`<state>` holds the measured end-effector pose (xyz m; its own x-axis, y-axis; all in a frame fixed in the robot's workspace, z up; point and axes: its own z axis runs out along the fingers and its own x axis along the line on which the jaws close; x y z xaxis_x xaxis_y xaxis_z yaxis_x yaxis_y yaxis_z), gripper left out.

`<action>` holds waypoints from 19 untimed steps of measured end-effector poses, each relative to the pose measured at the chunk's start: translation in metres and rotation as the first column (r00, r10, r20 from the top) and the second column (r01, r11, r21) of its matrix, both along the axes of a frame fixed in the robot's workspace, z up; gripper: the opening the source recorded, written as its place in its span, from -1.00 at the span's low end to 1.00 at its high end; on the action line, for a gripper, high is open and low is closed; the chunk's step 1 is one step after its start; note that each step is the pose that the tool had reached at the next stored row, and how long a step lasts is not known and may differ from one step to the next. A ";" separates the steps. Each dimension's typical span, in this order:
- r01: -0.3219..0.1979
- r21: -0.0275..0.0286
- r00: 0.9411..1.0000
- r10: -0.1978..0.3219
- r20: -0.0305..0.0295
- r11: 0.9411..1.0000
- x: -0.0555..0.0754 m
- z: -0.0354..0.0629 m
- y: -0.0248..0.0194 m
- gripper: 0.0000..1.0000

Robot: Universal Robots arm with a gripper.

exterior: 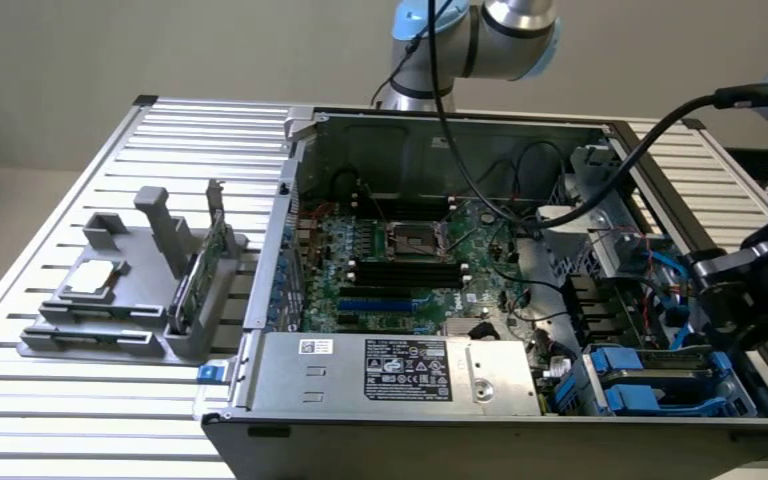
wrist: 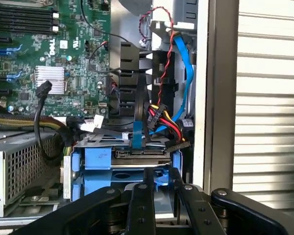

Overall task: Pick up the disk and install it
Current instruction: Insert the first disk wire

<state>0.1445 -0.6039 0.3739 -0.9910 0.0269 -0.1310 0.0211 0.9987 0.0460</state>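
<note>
The gripper [wrist: 162,177] stands with its jaws narrow, a slim gap between them, clamping nothing. Just beyond the fingertips, the disk [wrist: 137,153] sits seated in the blue drive bay [wrist: 95,161].

Soft, even light covers the pale desk [exterior: 91,400], casting faint shadows. Inside the case [exterior: 491,450] it is dimmer; the wrist view's slats glare white.

High exterior; wrist close over case [exterior: 464,125]
</note>
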 end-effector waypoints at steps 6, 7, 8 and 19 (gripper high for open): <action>0.099 0.002 0.995 -0.099 0.000 0.995 0.000 -0.0017 0.0000 -0.47; 0.115 0.003 0.993 -0.115 0.000 0.993 0.000 -0.0022 0.0000 -0.47; 0.130 0.005 0.992 -0.130 0.000 0.992 0.000 -0.0026 0.0001 -0.47; 0.258 0.055 0.966 -0.258 -0.010 0.965 0.001 -0.0079 -0.0002 -0.47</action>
<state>0.1454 -0.6041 0.3660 -0.9499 0.2888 -0.1194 0.2777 0.9553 0.1009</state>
